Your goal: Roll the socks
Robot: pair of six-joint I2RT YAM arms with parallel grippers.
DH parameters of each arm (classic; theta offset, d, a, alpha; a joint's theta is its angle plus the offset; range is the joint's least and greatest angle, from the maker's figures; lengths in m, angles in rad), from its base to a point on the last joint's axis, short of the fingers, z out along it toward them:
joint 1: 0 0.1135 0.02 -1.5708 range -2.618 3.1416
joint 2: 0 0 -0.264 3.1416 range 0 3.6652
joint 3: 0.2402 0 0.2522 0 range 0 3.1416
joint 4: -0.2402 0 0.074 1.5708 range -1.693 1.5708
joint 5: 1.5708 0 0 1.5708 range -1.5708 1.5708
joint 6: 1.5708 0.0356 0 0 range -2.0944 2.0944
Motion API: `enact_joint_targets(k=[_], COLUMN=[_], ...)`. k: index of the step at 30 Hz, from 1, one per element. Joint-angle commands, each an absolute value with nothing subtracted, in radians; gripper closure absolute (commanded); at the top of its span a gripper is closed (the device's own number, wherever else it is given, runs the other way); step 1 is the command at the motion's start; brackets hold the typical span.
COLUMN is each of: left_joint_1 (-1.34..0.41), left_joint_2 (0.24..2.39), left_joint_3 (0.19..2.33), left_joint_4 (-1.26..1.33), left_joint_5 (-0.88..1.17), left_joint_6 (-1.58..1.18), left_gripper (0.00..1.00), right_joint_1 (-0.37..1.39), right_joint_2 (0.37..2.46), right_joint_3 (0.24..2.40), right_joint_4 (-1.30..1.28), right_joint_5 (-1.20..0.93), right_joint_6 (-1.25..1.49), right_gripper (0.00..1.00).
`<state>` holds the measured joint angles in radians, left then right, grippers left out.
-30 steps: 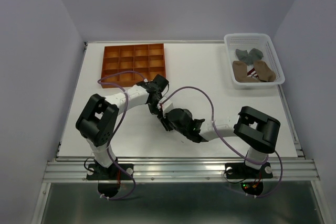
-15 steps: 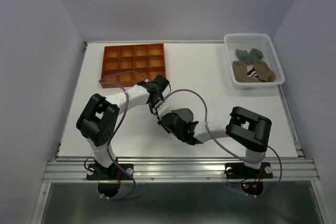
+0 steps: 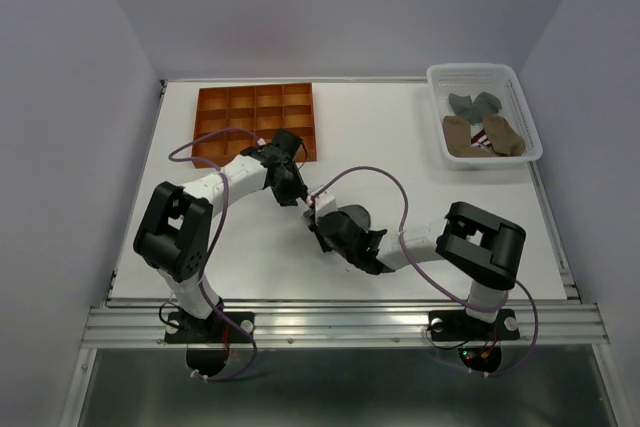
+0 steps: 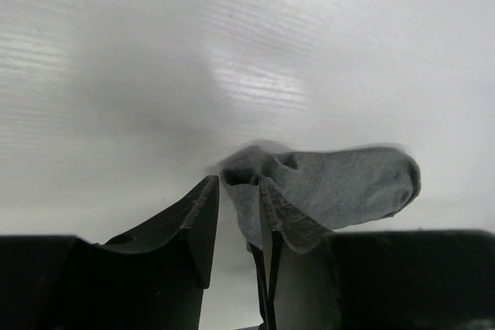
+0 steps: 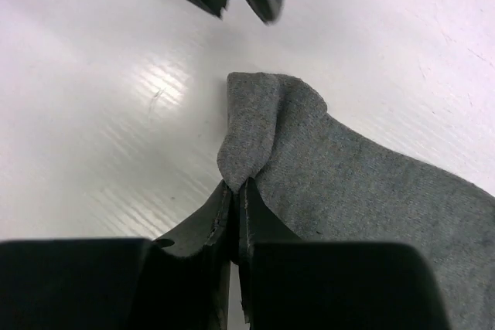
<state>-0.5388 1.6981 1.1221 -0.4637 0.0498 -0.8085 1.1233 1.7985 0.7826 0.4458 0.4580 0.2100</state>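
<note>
Sock (image 5: 348, 183), soft grey knit, pinched between right fingers (image 5: 203, 226); left fingers (image 4: 186, 226) parted.

Robot lab cell; bare white walls (image 3: 340, 7), white table (image 3: 460, 192), aluminium mounting rail (image 3: 340, 323)

The white worktop (image 3: 400, 147) carries an orange divided tray (image 3: 254, 123) at far left, a white basket (image 3: 470, 69) at far right — and a grey sock (image 5: 348, 168) lying near the middle.
</note>
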Motion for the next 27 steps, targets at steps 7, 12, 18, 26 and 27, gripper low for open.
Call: enact_joint_targets(k=[7,12,18,26,27], left_joint_1=[-0.396,-0.351,-0.324,-0.324,-0.324], left_joint_2=[1.534,1.483,1.451,1.480,1.480], left_joint_3=[1.045,1.020,1.000,1.006,1.003], left_joint_4=[-0.387,-0.394,-0.405,-0.406,-0.408], left_joint_5=[0.066,0.051,0.035,0.074,0.075], left_joint_6=[-0.790,-0.802,-0.818,-0.799,-0.798], left_gripper=[0.61,0.61,0.61,0.62,0.62], right_joint_1=[0.982,0.973,0.973,0.867,0.858], right_joint_2=[1.798,1.838,1.813,1.790,1.801], right_joint_3=[0.787,0.825,0.804,0.753,0.752], right_joint_4=[0.626,0.658,0.667,0.653,0.657], right_joint_5=[0.065,-0.193,-0.432,-0.589,-0.606], right_joint_6=[0.170,0.000,-0.110,0.187,0.196], right_gripper=[0.99,0.99,0.99,0.99,0.99])
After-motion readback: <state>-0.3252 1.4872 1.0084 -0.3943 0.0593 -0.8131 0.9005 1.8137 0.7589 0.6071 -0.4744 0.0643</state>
